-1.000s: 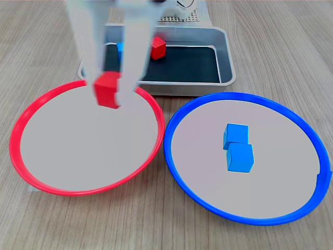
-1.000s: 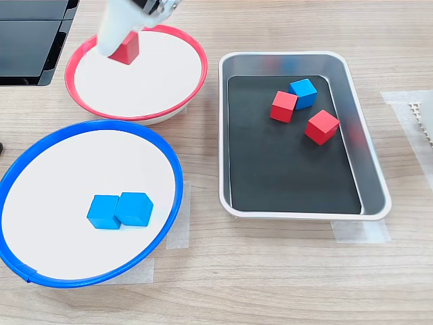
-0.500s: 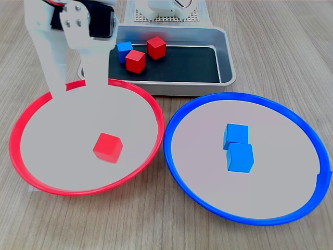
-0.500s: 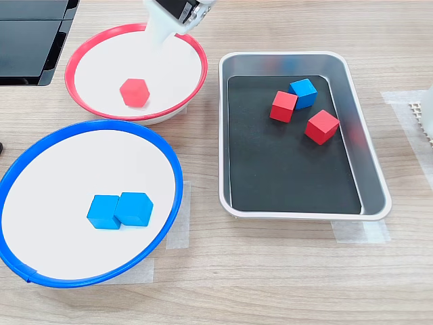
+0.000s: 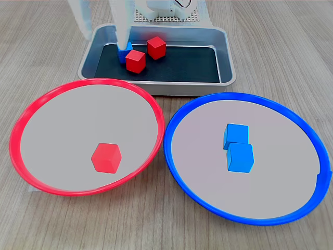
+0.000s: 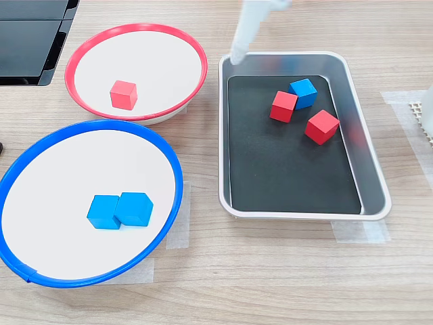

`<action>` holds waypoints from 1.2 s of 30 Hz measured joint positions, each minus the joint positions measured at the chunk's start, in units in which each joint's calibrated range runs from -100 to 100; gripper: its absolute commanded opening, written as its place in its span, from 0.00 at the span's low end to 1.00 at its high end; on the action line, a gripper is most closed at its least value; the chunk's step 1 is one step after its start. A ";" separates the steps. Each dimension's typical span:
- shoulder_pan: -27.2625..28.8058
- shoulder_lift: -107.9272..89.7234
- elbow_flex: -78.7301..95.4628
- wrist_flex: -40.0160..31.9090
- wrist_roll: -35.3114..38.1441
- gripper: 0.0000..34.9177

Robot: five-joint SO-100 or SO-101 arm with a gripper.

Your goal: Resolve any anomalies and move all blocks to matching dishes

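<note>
- In the first exterior view, two small matte blue cubes point(image 5: 238, 146) touch each other inside the large round blue-rimmed plate point(image 5: 182, 172), nearest the camera.
- Left of that plate, one small red cube point(image 5: 106, 157) lies in the red-rimmed plate point(image 5: 18, 130).
- Beyond both plates, the rectangular grey metal tray point(image 5: 226, 57) holds two red cubes point(image 5: 146, 53) and one blue cube point(image 5: 123, 52).
- The white gripper point(image 5: 101, 23) hangs over the tray's left end, blurred; fingers seemingly spread, holding nothing.

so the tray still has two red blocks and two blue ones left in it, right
Not quite: the tray holds two red blocks but only one blue block, as the second exterior view shows. The other two blue blocks lie in the blue-rimmed dish.
</note>
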 measured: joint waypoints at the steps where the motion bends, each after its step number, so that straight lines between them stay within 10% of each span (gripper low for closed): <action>1: 0.09 -0.85 2.00 -0.16 0.49 0.53; 24: -5.49 -0.51 20.69 -10.03 1.12 0.50; 27: -5.49 -0.51 21.69 -11.01 1.22 0.43; 32: -5.04 -0.17 23.77 -12.64 1.66 0.01; 36: -5.04 0.00 23.96 -13.13 1.32 0.01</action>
